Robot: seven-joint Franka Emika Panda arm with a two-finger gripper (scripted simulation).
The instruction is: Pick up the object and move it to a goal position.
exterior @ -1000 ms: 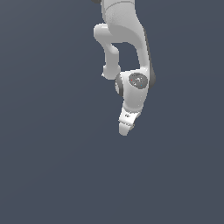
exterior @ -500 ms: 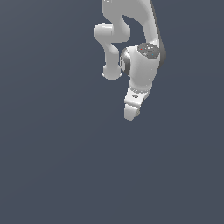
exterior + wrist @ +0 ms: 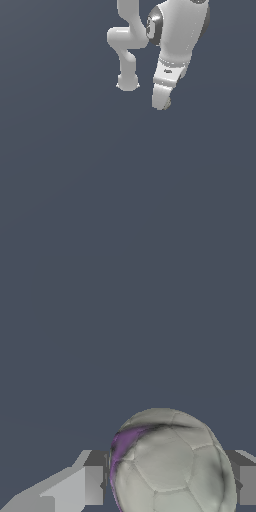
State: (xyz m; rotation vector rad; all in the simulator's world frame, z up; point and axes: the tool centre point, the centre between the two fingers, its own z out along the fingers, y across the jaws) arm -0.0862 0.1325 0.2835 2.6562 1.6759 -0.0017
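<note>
Ball fills the space nearest my wrist camera, sitting between the two fingers of the tool, which press against its sides, so I read the tool as clamped on it. It is off-white and panelled like a football, with a purple smear on one flank. From the exterior view I can make out only a sliver of the ball at the fingertips; the tool hides the rest. Compared with a second ago, the arm has swung toward the exterior view's right and upward in the frame, and the wrist now looms larger, partly cut off by the top edge. The hand points downward with a slight tilt. Beyond it, only the plain dark grey surface shows.
</note>
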